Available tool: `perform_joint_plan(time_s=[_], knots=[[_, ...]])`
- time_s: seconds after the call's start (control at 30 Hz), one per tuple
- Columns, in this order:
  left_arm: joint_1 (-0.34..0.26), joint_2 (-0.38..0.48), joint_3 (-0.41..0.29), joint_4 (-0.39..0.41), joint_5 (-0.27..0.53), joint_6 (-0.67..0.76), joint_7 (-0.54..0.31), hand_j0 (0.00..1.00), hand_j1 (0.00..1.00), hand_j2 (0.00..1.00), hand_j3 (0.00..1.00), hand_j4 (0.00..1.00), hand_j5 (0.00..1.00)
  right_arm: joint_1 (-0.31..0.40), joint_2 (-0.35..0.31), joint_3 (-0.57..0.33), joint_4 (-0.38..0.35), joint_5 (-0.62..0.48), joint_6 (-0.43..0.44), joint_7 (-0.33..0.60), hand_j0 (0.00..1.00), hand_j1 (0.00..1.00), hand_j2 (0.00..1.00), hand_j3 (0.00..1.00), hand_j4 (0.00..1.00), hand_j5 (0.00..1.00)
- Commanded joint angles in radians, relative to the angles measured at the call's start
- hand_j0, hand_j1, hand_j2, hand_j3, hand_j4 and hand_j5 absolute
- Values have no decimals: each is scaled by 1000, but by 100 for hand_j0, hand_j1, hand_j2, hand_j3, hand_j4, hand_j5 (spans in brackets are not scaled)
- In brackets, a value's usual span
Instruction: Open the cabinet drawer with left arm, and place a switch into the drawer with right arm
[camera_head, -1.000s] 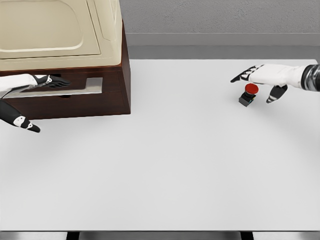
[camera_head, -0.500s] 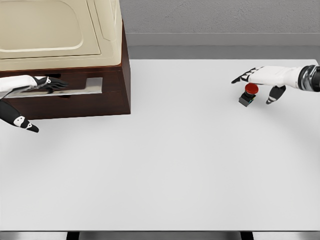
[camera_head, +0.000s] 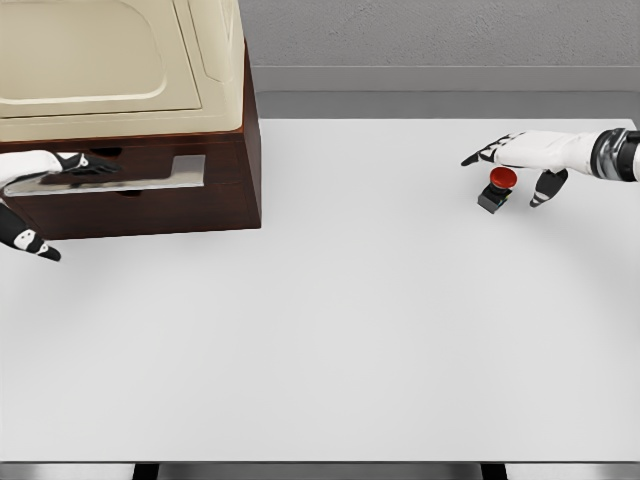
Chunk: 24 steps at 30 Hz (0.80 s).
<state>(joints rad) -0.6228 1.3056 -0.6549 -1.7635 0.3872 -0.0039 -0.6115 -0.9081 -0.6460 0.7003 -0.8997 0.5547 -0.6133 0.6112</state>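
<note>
Left hand (camera_head: 45, 168), fingers on drawer (camera_head: 120, 175) handle at bench's far-left corner, has slid outward; drawer hasn't moved. Right hand (camera_head: 520, 160) still hovers spread above switch (camera_head: 497, 187), holding nothing.

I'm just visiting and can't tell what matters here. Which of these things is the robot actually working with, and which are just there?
Part of the job:
- cabinet drawer
- switch with the red button
- left hand at the drawer's handle
- right hand over the switch

Just there:
- white table
- cream top on the cabinet
</note>
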Motion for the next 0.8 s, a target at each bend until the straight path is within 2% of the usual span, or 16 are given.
perform_joint_plan(time_s=[0.0,0.6,0.77], knots=[[0,9,-2,3,-39,-1,1,100,100,100,100,100,100,0,-1,8,1,-4,2,0,100,100,100,100,100,100],[8,6,-3,1,-24,-14,1,100,100,100,100,100,100,-8,-7,8,-2,-4,2,0,100,100,100,100,100,100],[14,27,-12,1,21,-67,1,100,100,100,100,100,100,-8,-7,8,-4,-4,2,0,100,100,100,100,100,100]])
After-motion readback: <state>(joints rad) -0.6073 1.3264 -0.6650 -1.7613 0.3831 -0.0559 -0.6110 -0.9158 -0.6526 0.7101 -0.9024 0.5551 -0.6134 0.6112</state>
